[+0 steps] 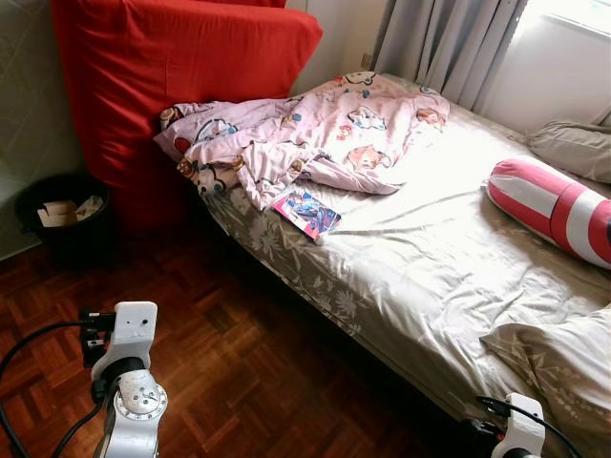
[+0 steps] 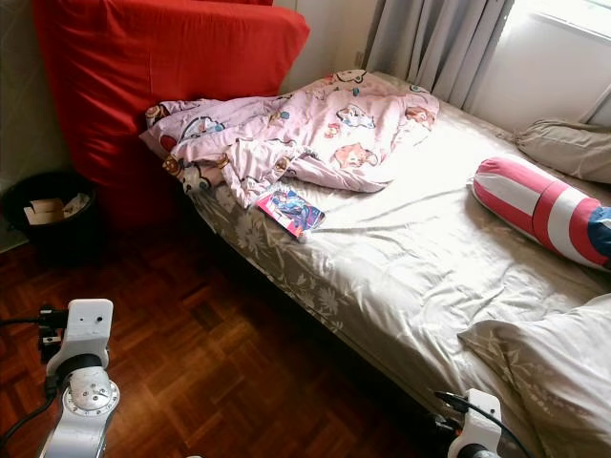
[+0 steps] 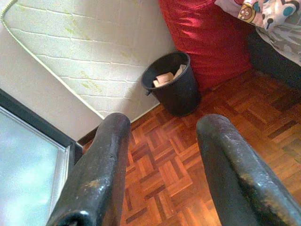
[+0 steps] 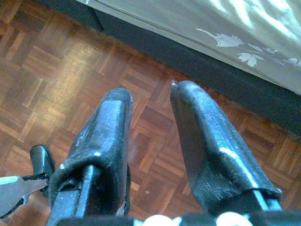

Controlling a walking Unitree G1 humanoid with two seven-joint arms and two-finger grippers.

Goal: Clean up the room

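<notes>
A crumpled pink cartoon-print blanket (image 1: 305,129) lies at the foot of the bed (image 1: 420,258). Just below it, near the bed's left edge, rests a colourful booklet (image 1: 306,212). A black waste bin (image 1: 65,218) holding paper scraps stands on the floor beside a red upright mattress (image 1: 172,76). My left arm (image 1: 129,382) hangs low over the floor, and its gripper (image 3: 162,127) is open with nothing between the fingers. The right gripper (image 4: 150,99) is open and empty too, low by the bed's side.
A red-and-white striped bolster (image 1: 554,205) and grey pillows (image 1: 573,148) lie on the bed's right side. Curtains (image 1: 449,43) hang behind the bed. Parquet floor (image 1: 239,353) stretches between me and the bin. A glass door (image 3: 28,169) is by the wall.
</notes>
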